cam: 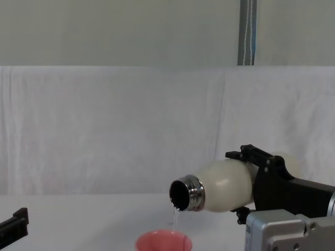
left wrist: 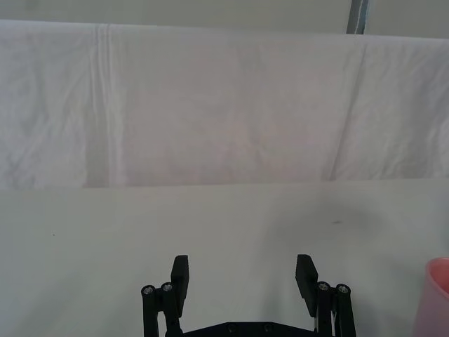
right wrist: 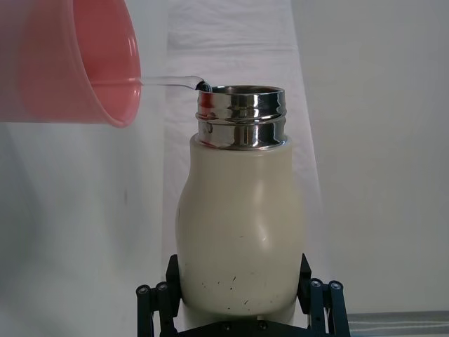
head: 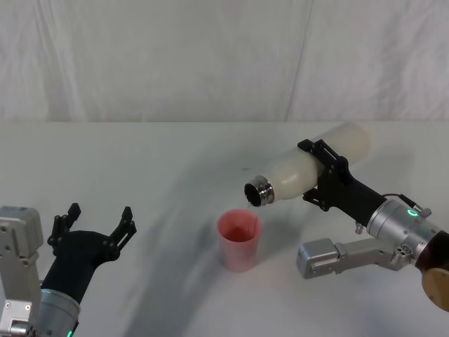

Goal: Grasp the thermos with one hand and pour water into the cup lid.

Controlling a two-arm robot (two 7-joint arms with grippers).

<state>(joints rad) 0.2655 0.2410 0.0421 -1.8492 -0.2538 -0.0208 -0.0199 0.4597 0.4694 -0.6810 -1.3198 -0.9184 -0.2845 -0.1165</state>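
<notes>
My right gripper is shut on the cream-white thermos, which it holds tipped almost on its side, steel neck pointing left and slightly down. The salmon-pink cup lid stands upright on the table just below the neck. In the chest view a thin stream of water falls from the thermos mouth into the cup lid. The right wrist view shows the thermos between the fingers and water arcing to the cup lid. My left gripper rests open at the near left, away from both.
A white cloth hangs as a backdrop behind the table. The left wrist view looks across bare table, with the cup lid's edge at its border. A grey arm link lies low, right of the cup lid.
</notes>
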